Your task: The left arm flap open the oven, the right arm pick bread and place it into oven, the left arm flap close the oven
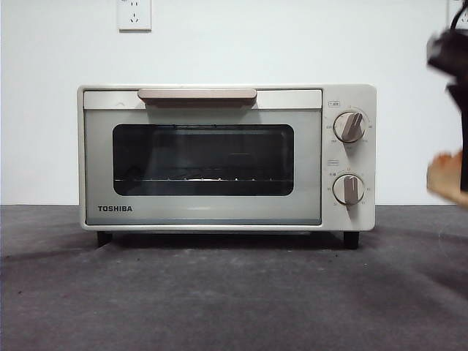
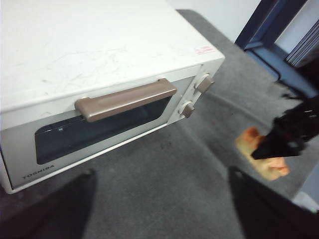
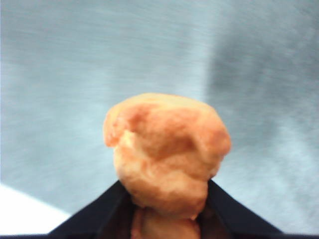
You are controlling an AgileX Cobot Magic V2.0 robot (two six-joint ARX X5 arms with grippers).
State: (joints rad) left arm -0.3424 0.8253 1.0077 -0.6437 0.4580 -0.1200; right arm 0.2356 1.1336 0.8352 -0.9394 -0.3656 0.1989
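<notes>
— Holding the bread [image 3: 167, 152], the right gripper [image 3: 167, 204] has its two black jaws clamped on the bun's lower part; the right wrist view shows the lumpy golden top standing clear above them.

— And where is that relative to the toaster oven [image 1: 227, 157]?

— Off to the knob side of it. The front view catches only a blurred orange edge of the bread [image 1: 444, 178] at the frame's border, raised off the grey tabletop [image 1: 219, 292], with the dark right arm [image 1: 452, 55] above it. The left wrist view shows the same pair well apart from the oven's front.

— Is the oven ready to take it?

— No. The glass door [image 1: 202, 172] is shut flat against the body, the bar handle [image 1: 197, 95] up at the top edge, the wire rack [image 1: 201, 180] visible through the window.

— So which step is this?

— The pick looks done, yet the opening flap is not. The left gripper [image 2: 159, 204] hangs above and in front of the oven, jaws spread wide and empty. It would need to hook that handle [image 2: 127, 98] and pull the door down before the bread can go in.
</notes>
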